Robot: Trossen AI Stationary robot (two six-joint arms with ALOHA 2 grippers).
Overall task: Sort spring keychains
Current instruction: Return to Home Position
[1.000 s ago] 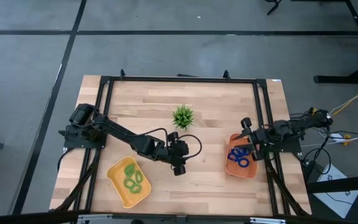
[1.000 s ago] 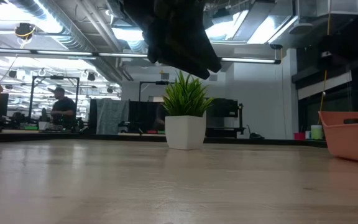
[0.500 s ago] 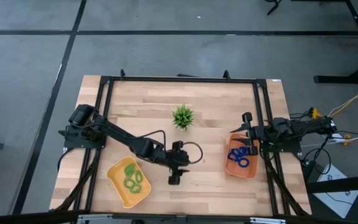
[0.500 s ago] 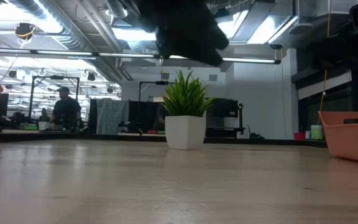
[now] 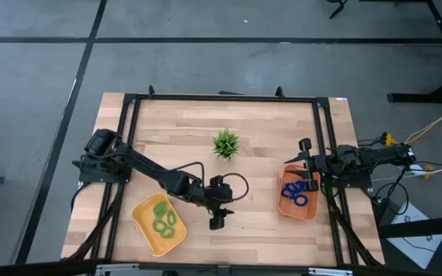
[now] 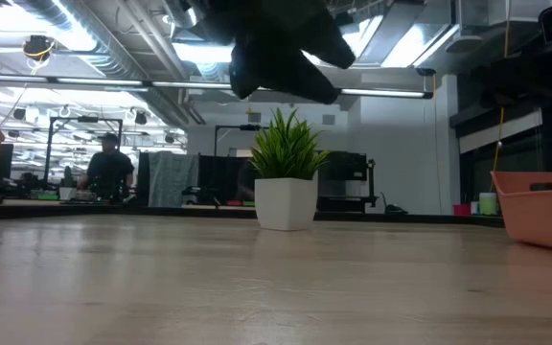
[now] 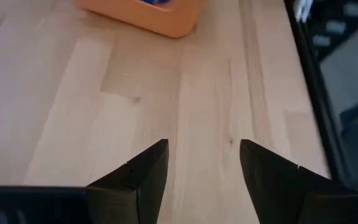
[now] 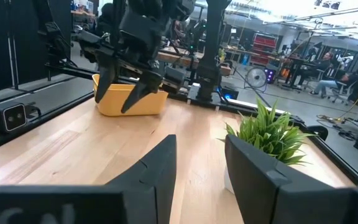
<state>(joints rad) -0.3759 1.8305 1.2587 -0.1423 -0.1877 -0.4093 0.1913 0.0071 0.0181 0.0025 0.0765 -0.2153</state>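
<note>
Several light green spring keychains (image 5: 163, 218) lie in a yellow tray (image 5: 141, 207) near the table's near-left corner. Several bright blue ones (image 5: 295, 193) lie in an orange tray (image 5: 311, 213) on the right. My left gripper (image 5: 216, 221) is open and empty, pointing down over bare wood between the two trays (image 7: 204, 162); the low view shows it as a dark shape overhead (image 6: 281, 48). My right gripper (image 5: 291, 162) is open and empty at the far edge of the orange tray, pointing toward the table's left (image 8: 201, 155).
A small spiky green plant in a white pot (image 5: 225, 143) (image 6: 287, 182) stands on the table's middle, toward the far side. A black frame (image 5: 221, 98) runs round the table. Bare wood (image 5: 244, 238) lies between the trays. A person (image 6: 111, 168) is in the room behind.
My left gripper has moved toward the table's near edge, away from the plant, and has turned so that its fingers lie toward the near edge; it has stayed open. My right gripper has swung a little toward the far edge, off the orange tray's middle.
</note>
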